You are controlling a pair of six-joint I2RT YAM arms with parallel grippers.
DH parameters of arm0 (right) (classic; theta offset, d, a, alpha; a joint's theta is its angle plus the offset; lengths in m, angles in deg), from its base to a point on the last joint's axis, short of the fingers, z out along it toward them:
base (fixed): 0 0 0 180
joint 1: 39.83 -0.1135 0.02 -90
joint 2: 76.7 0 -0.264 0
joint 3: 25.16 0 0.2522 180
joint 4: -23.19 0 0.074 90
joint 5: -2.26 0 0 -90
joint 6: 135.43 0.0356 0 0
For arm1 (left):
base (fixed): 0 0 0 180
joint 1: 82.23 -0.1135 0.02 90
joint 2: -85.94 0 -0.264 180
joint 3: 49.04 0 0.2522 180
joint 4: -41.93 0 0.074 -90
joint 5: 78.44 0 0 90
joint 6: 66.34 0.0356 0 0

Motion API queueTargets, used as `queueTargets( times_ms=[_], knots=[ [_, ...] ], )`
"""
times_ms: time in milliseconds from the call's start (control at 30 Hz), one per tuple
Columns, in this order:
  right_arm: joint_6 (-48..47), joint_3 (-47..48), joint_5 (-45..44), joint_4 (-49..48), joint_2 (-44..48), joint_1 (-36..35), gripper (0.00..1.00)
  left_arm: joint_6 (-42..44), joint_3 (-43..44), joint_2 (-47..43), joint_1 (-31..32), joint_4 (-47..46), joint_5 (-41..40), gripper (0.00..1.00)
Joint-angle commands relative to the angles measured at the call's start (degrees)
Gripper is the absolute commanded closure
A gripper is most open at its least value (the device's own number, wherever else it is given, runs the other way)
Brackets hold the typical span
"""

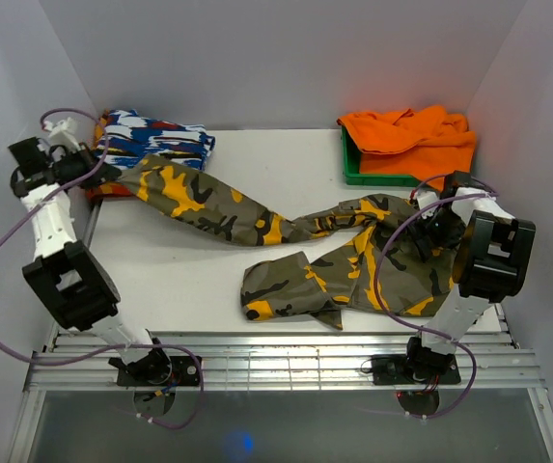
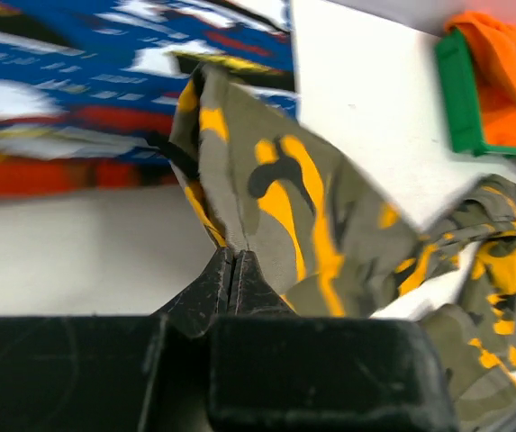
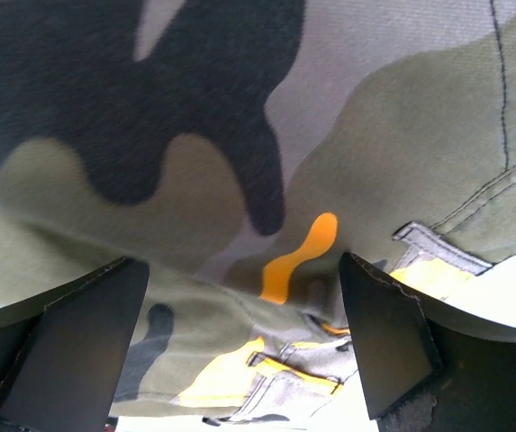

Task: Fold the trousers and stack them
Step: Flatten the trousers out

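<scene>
The camouflage trousers (image 1: 257, 222) lie spread across the white table. One leg stretches to the far left; the other is bunched at the front middle, and the waist lies at the right. My left gripper (image 1: 112, 176) is shut on the end of the far-left leg (image 2: 267, 180), lifted next to the blue patterned garment. My right gripper (image 1: 428, 231) is open, its fingers (image 3: 379, 337) spread wide over the waist part of the trousers (image 3: 239, 180), pressed close to the cloth.
A blue-white-red folded garment (image 1: 155, 135) lies at the far left corner. A green tray (image 1: 353, 166) holding an orange cloth (image 1: 411, 135) stands at the far right. White walls close in both sides. A metal rail (image 1: 276, 352) runs along the near edge.
</scene>
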Motion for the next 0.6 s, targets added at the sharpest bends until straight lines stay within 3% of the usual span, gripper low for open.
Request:
queueTargets(
  times_ms=[0,167,367,467,567],
  knots=[
    [-0.69,-0.37,-2.74,-3.07,-1.21,0.35,0.08,12.62,-5.04,-6.2,-6.59,10.34,2.6,1.0],
    [-1.65,0.42,-4.68,-2.99,-1.3,0.7,0.07,32.46,-15.85,-9.8,-8.81,16.89,0.06,1.0],
    [-4.72,1.12,-7.49,-2.72,-1.04,2.54,0.08,46.12,-29.73,-12.54,-8.9,16.72,-9.6,1.0],
    [-5.96,1.56,-7.76,-1.76,-0.78,3.68,0.08,52.54,-33.52,-12.36,-8.98,15.31,-13.21,1.0],
    [-7.02,1.91,-7.32,-1.14,-0.34,4.21,0.08,62.89,-33.45,-11.48,-8.9,20.91,-12.53,0.99]
  ],
)
